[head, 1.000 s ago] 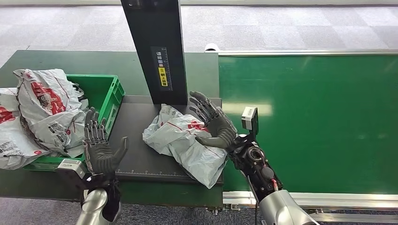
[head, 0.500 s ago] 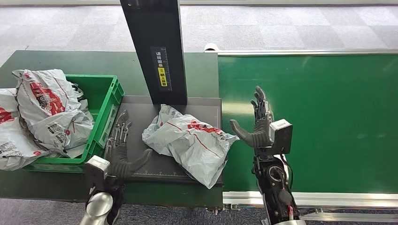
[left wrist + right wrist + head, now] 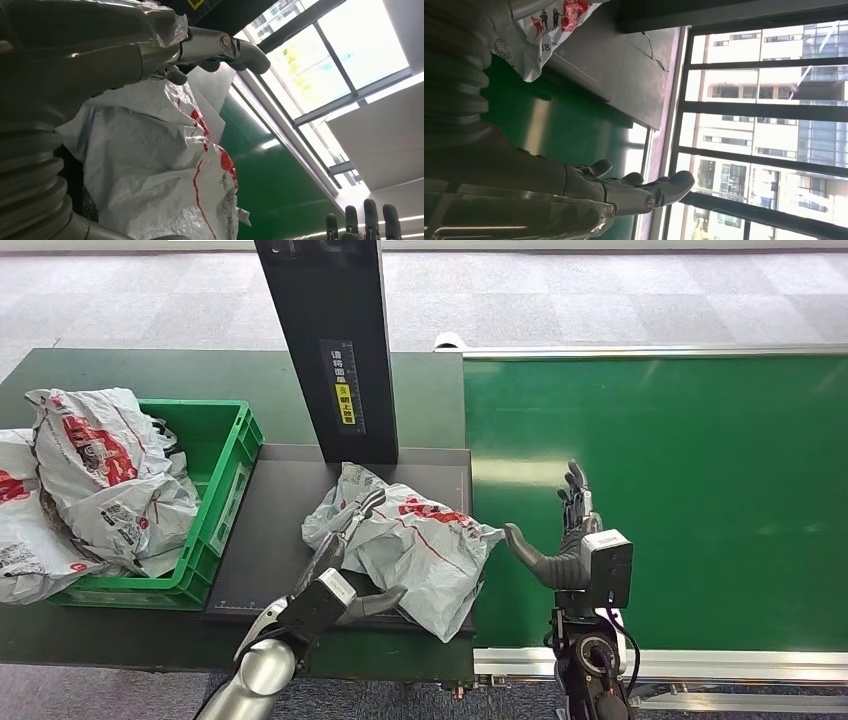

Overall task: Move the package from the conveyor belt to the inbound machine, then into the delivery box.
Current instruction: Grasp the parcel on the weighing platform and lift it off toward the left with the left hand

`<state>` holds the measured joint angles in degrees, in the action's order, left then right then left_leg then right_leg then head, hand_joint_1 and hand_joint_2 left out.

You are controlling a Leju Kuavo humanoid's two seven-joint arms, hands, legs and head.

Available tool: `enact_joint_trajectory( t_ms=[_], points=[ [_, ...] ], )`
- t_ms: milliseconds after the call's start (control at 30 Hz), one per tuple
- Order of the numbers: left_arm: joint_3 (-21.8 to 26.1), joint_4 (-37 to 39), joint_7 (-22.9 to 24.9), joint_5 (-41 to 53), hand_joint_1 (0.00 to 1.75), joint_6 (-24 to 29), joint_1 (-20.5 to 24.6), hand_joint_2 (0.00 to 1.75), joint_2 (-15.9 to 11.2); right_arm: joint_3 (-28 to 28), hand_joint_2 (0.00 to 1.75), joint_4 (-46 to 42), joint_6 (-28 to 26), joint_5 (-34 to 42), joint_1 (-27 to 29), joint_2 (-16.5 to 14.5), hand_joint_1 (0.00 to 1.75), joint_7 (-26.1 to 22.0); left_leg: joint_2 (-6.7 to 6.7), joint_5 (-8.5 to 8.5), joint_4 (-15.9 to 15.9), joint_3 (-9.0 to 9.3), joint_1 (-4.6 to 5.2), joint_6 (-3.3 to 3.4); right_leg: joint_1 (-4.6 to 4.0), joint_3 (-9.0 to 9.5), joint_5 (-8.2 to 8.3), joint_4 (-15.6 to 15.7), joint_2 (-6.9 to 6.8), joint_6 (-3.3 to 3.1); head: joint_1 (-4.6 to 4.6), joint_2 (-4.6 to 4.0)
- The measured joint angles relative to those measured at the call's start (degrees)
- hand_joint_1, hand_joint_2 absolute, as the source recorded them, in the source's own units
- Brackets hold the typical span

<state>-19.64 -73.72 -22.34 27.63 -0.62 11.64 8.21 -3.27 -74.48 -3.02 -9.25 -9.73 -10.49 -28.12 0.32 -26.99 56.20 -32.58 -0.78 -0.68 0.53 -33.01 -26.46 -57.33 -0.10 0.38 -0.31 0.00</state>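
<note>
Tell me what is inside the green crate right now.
The green crate holds a heap of white packages with red print, spilling over its left side. Part of its green wall and floor shows bare; whatever lies beneath the heap is covered.

Dark green table (image 3: 130, 375), green crate (image 3: 215, 475) w/ bags, black scan platform (image 3: 285, 530) w/ package (image 3: 410, 545)

Crumpled grey-white package (image 3: 410, 545) with red print lies flat on the dark inbound machine (image 3: 280, 525) platform, one corner overhanging toward the green conveyor belt (image 3: 700, 470).
</note>
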Motion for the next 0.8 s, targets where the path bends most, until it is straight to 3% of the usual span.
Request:
enact_joint_trajectory(
  t_ms=[233,333,567,667,800],
  points=[
    [-0.4,0.9,1.3,1.1,0.00,-1.0,0.7,1.75,0.1,0.3,1.75,-0.2,0.3,-0.8,0.1,-0.1,0.00,0.8,0.00,0.00,0.0,0.00,0.00,0.00,0.00,0.00,0.00,0.0,-0.01,0.00,0.00,-0.01],
    [-2.1,3.5,5.6,7.6,0.00,-0.3,2.3,1.75,0.8,0.3,1.75,-0.1,1.2,-3.0,0.0,-0.2,0.00,2.5,-0.05,0.00,0.0,0.00,0.00,0.00,0.00,0.03,0.00,0.0,-0.03,0.00,0.00,-0.01],
    [-7.2,15.9,18.3,25.8,0.00,7.4,8.0,1.75,3.5,-0.2,1.75,2.9,4.2,-7.4,-2.1,-0.9,0.00,3.8,-0.09,0.01,0.0,0.02,0.01,0.01,0.01,0.08,0.01,0.0,-0.03,0.01,0.00,0.00],
    [-8.0,22.6,23.8,33.1,0.00,6.4,11.0,1.75,4.2,-0.2,1.75,4.5,5.4,-7.9,-3.0,-1.1,0.00,3.4,-0.10,0.01,0.0,0.07,0.00,0.01,0.00,0.15,0.01,0.0,-0.05,0.01,-0.02,0.00],
    [-8.3,30.2,24.6,36.9,0.00,3.7,15.1,1.75,5.4,-0.1,1.75,7.2,5.9,-8.2,-4.3,-1.2,0.00,2.7,-0.33,-0.08,-0.1,0.56,0.00,0.04,0.01,0.82,-0.17,0.0,-0.30,0.07,0.01,-0.01]
  ],
)
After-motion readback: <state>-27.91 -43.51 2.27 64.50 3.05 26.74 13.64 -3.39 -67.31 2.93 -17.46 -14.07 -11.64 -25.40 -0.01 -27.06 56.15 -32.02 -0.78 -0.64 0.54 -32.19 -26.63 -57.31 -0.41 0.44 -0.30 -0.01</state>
